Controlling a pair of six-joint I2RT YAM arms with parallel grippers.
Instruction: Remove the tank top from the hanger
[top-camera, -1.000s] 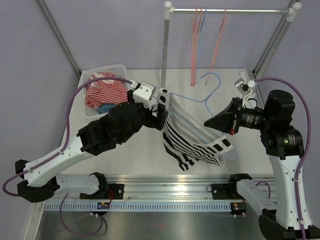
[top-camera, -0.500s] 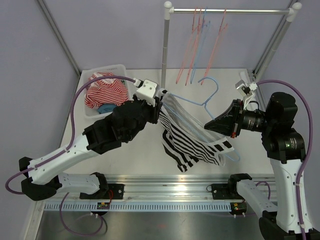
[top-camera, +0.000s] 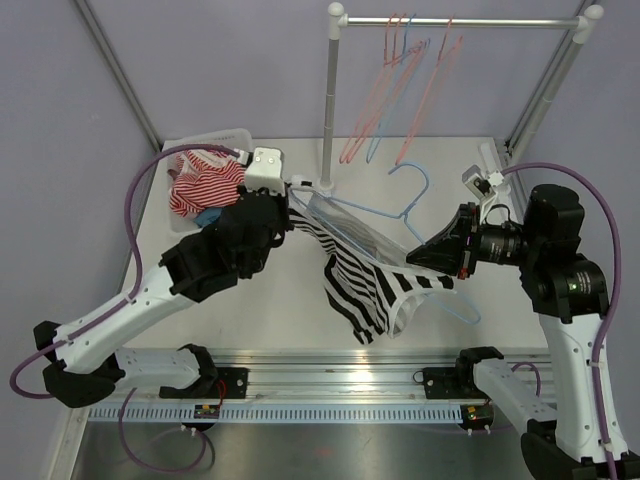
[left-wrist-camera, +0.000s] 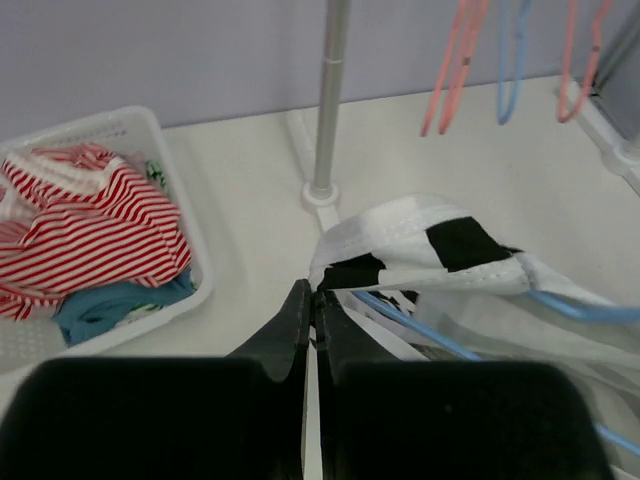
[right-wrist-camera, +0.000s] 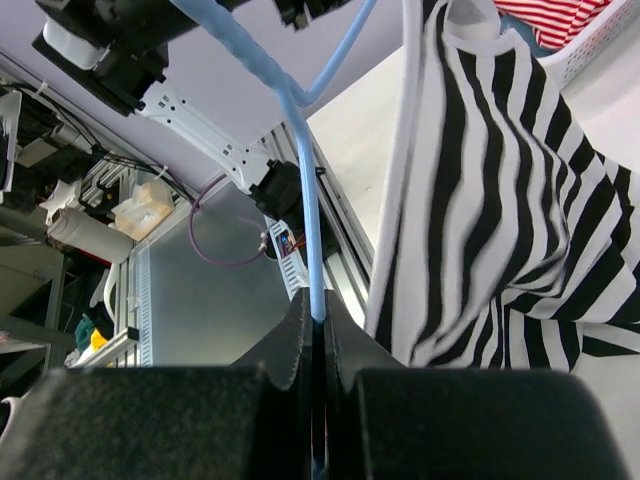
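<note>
A black-and-white striped tank top (top-camera: 365, 285) hangs stretched on a light blue hanger (top-camera: 425, 185) held above the table. My left gripper (top-camera: 297, 190) is shut on the top's white-edged shoulder strap at its left end. In the left wrist view the jaws (left-wrist-camera: 316, 295) pinch that shoulder strap of the tank top (left-wrist-camera: 420, 245), and the hanger's blue wire (left-wrist-camera: 420, 325) runs just beneath it. My right gripper (top-camera: 415, 255) is shut on the hanger. In the right wrist view its jaws (right-wrist-camera: 316, 315) clamp the blue hanger (right-wrist-camera: 305, 200), with the tank top (right-wrist-camera: 500, 200) draped to the right.
A white basket (top-camera: 215, 137) with red-striped and blue clothes stands at the back left. The clothes rack's upright pole (top-camera: 328, 110) rises behind the left gripper. Several pink and blue hangers (top-camera: 400, 80) dangle tilted from its rail.
My left gripper has shut on the tank top's shoulder strap and pulled it left and back toward the basket. The top is stretched along the hanger. The rail's hangers have swung.
</note>
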